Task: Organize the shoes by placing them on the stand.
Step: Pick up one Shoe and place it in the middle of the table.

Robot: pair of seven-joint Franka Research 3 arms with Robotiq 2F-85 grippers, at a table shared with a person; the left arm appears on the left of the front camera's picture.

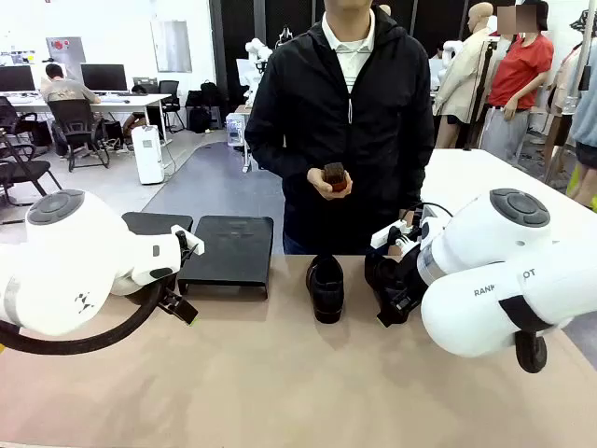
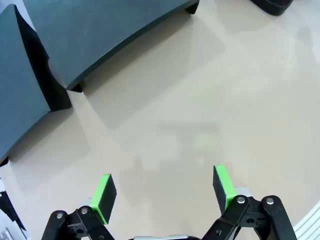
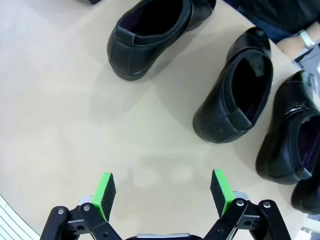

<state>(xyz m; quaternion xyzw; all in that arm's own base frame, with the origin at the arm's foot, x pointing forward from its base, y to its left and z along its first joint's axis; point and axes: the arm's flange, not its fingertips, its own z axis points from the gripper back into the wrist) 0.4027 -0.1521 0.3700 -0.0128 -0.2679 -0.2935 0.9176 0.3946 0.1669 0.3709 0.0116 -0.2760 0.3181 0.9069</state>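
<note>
Beige table (image 1: 280, 392) (desks (image 1: 121, 101) behind, perhaps office); left gripper (image 2: 162, 180), right gripper (image 3: 162, 180) both spread.

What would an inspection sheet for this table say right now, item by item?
Surface: beige table, smooth matte top.
Job's things: four black shoes lying on the table; none on the two dark stands.
Clutter: nothing seen.
Grippers: left gripper and right gripper both open, empty, above the table.
Cables: black cable looping under the left arm.
Surroundings: person at the far side holding a small dark object; desks farther back.
</note>
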